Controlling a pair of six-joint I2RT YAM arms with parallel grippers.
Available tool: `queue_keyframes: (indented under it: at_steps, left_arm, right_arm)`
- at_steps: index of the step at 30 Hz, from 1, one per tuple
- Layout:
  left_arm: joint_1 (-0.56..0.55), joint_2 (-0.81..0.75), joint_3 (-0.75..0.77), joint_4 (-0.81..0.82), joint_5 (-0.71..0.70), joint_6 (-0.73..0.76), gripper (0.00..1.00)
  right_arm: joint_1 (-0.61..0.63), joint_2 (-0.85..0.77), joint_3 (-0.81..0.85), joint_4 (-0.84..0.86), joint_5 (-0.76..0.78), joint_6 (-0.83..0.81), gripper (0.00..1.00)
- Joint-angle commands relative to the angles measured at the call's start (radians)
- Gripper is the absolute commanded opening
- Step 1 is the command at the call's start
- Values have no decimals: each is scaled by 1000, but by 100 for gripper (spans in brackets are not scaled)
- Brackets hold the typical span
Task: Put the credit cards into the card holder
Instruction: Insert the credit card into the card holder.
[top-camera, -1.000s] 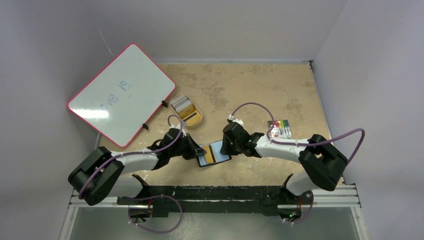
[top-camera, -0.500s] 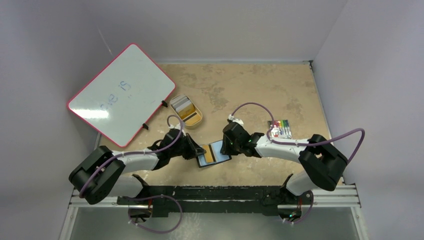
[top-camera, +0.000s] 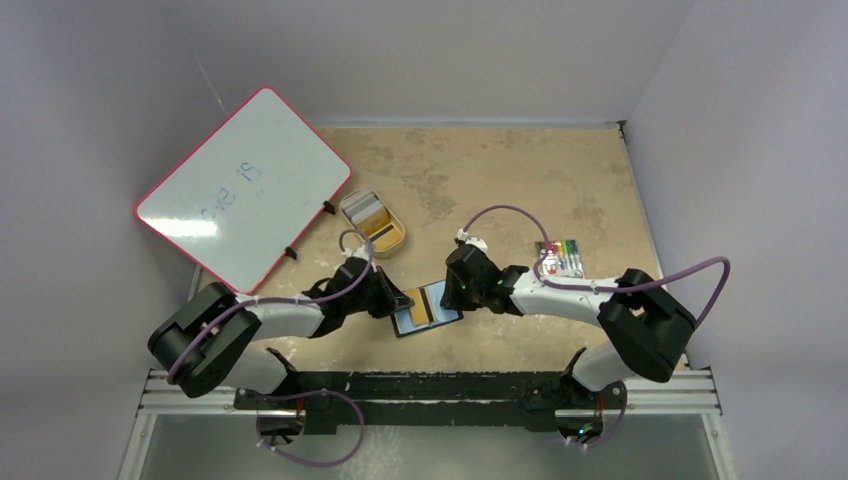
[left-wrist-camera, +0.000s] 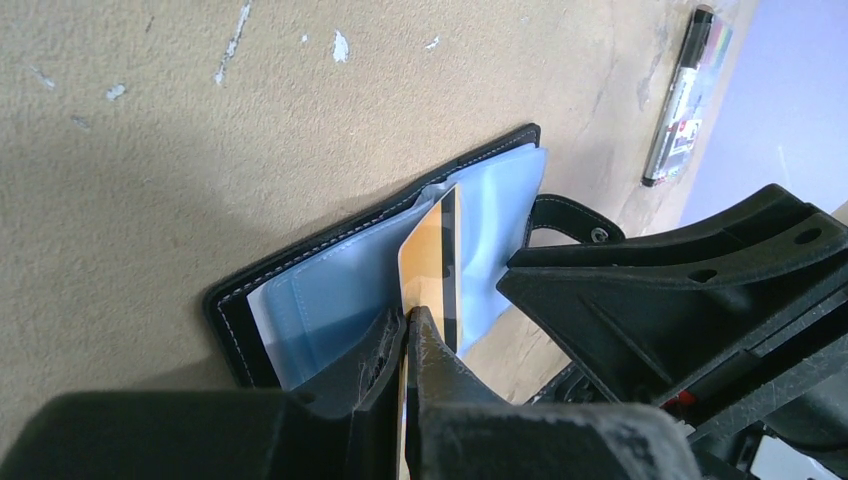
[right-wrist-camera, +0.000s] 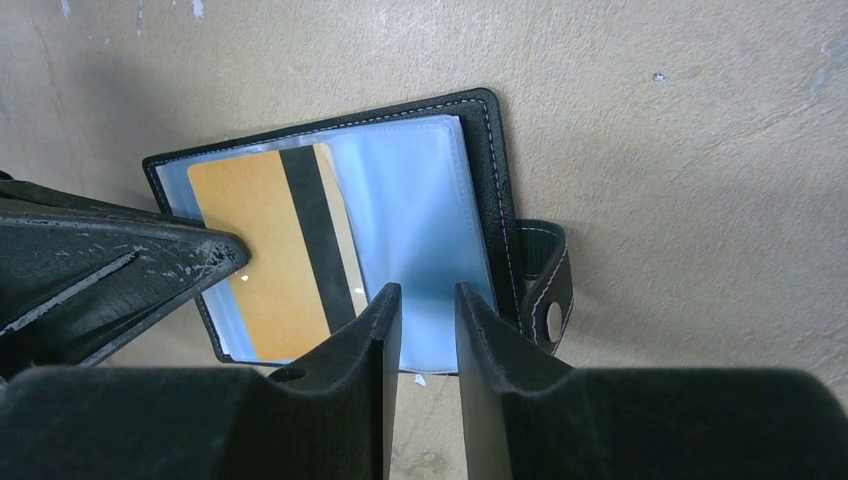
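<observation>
1. The left claw (left-wrist-camera: 405, 318) is clamped on the credit card (left-wrist-camera: 428, 262), which looks thin, stiff, slick and light; edge grip suits it.
2. The card holder (right-wrist-camera: 495, 170) lies open on the table (right-wrist-camera: 700, 100), near-centre, probably floppy.
3. The right claw (right-wrist-camera: 428, 300), narrowly parted, hovers over it.

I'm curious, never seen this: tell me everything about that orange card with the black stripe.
It is a thin gold-orange plastic card with a black stripe along one long edge. The left gripper pinches one edge, holding it over the blue pockets of the open black wallet; whether it has entered a pocket is unclear.
</observation>
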Motion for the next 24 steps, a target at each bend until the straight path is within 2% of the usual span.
queue_keyframes:
  at_steps: [1,6,10,19,24]
  left_arm:
    - [-18,-21,62,-172,-77,79,0]
    - [-27,-77,108,-324,-71,140,0]
    - [-26,-60,156,-415,-33,227,0]
    - [-25,-19,191,-426,18,266,0]
    - [-25,11,200,-432,-21,273,0]
  right_arm:
    - [-2,-18,-22,-24,10,14,29]
    - [-2,-19,-22,-28,7,13,29]
    - [-2,-22,-21,-29,12,12,29]
    - [-2,-26,-22,-25,36,13,29]
    - [-1,-34,-30,-19,38,15,29]
